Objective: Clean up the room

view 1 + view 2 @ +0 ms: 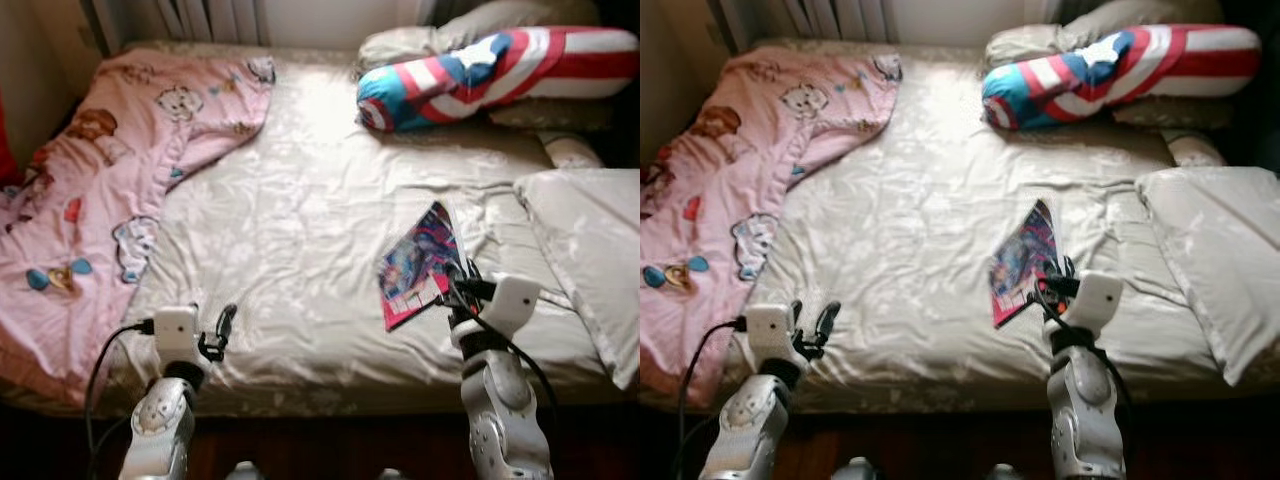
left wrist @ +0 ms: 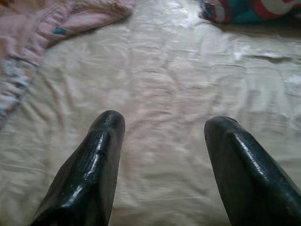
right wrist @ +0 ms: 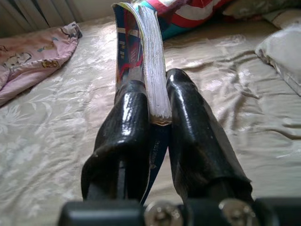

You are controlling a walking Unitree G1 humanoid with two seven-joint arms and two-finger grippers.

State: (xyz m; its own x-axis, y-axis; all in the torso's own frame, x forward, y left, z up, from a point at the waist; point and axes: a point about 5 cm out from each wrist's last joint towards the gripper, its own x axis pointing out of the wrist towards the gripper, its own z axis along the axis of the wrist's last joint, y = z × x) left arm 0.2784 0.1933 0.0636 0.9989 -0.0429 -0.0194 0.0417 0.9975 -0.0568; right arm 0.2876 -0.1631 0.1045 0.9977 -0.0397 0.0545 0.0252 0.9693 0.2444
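bed [image 1: 300,200]: cream sheet, wrinkled, fills most of the head views; near edge runs just in front of both arms
book [image 1: 420,262]: colourful cover, thin, held in the air above the right half of the bed near the near edge; its near corner is clamped, the rest angles up and away over the sheet
right tool [image 3: 157,117]: fingers pressed onto the book, one each side of cover and page block; wrist view shows the white page edges standing between the two black fingers [image 3: 123,127]
right arm [image 1: 500,400]: silver, rises from the near edge, wrist bent toward the book
left tool [image 2: 162,141]: fingers spread wide, nothing between them, hovering low over bare sheet at the near left of the bed; cannot tell if it touches the sheet
left arm [image 1: 160,420]: silver, black cable looping off its left side
pink blanket [image 1: 90,190]: cartoon print, bunched along the left side of the bed, hanging over the left edge, well apart from the book
striped pillow [image 1: 490,70]: red, white and blue with a star, long roll shape, far right of the bed
grey pillow [image 1: 450,35]: behind the striped pillow, touching it, at the far edge
cream pillow [image 1: 590,250]: right edge of the bed, just right of the book and right tool, not touching either
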